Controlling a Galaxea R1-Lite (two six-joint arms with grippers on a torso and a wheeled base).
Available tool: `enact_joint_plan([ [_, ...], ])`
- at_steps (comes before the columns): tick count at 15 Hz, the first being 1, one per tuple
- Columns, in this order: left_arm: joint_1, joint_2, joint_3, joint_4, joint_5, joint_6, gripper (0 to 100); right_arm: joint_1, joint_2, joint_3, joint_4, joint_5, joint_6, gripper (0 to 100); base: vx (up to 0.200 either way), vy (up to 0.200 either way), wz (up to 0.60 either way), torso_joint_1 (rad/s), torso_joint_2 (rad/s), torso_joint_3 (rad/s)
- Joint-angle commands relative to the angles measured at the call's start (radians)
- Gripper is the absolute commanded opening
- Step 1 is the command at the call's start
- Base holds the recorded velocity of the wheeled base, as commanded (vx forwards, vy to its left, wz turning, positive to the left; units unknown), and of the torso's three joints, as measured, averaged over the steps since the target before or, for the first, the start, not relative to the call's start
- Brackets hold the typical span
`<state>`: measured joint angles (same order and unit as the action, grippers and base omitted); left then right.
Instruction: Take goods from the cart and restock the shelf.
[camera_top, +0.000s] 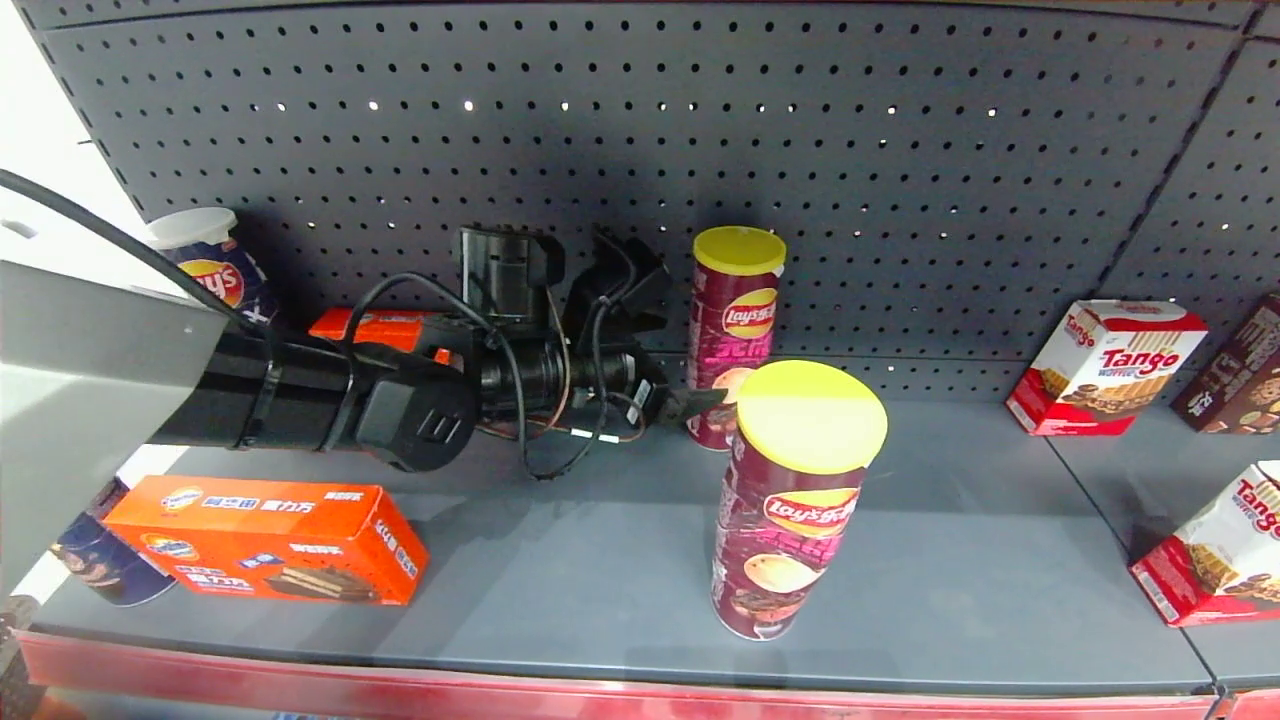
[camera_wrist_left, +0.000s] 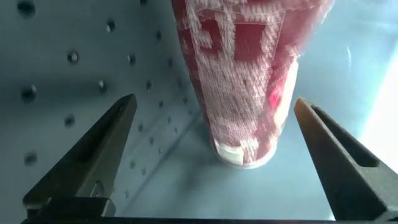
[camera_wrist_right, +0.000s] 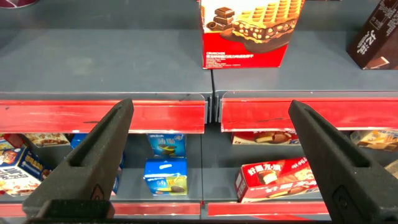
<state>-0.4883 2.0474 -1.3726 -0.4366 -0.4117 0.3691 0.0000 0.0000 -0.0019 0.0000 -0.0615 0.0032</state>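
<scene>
The left jaws stand wide apart over the shelf (camera_top: 560, 570), gripping nothing. A purple chip can (camera_wrist_left: 242, 81) with a yellow lid stands upright just ahead of their tips, in line with the gap. A second can (camera_top: 795, 500) stands near, off to one side. The right jaws are also apart and empty, with a waffle box (camera_wrist_right: 249, 31) well ahead of them.

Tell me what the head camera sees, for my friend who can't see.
The left gripper sits by the back chip can on a grey shelf. A second can stands in front, an orange box lies left, red boxes right.
</scene>
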Motion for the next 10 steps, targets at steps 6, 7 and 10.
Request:
enact_joint_plan([
  [6, 0.013, -0.058, 0.098, -0.076, 0.068, -0.006, 100, 0.000, 0.000, 0.000, 0.000, 0.000, 0.000, 100, 0.000, 0.000, 0.00, 0.000, 0.00, 0.000],
  [7, 0.011, -0.056, 0.095, -0.076, 0.085, -0.006, 100, 0.000, 0.000, 0.000, 0.000, 0.000, 0.000, 100, 0.000, 0.000, 0.00, 0.000, 0.00, 0.000],
  [10, 0.011, -0.056, 0.093, -0.077, 0.134, -0.013, 100, 0.000, 0.000, -0.001, 0.000, 0.000, 0.000, 100, 0.000, 0.000, 0.00, 0.000, 0.00, 0.000],
])
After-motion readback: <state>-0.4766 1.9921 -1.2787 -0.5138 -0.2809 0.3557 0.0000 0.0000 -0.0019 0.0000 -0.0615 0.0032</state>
